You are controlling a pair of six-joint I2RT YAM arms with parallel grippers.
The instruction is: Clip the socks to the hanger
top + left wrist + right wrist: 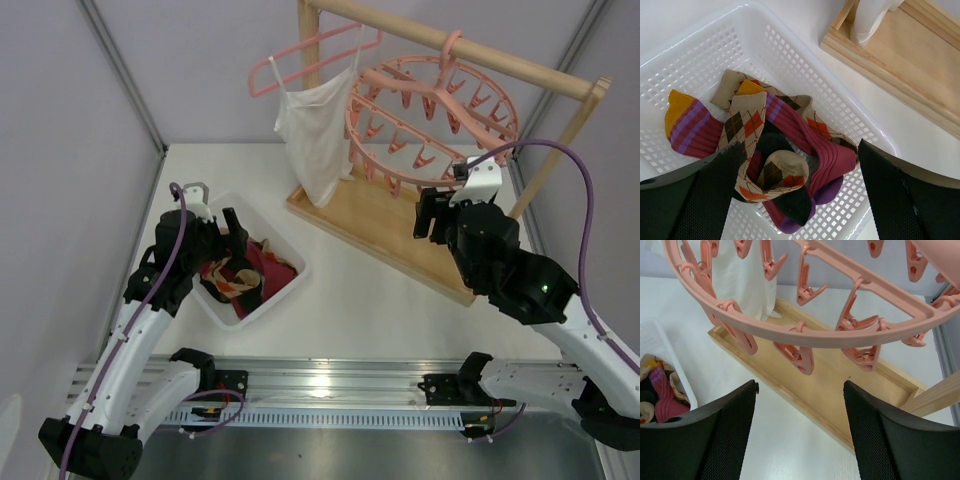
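Tan argyle socks (747,125), pink hanger (805,337)

The socks (775,150) are heaped in a tangle inside a white perforated basket (805,55) at the near left of the table (360,290). Tan argyle ones with orange and dark diamonds, ribbed maroon-red ones, a yellow toe with purple stripes, and purple and black ends can be seen. The hanger (815,337), a round pink plastic frame set with dangling pink clips (801,357), is hung tilted from a wooden rail (480,55) at the far right.
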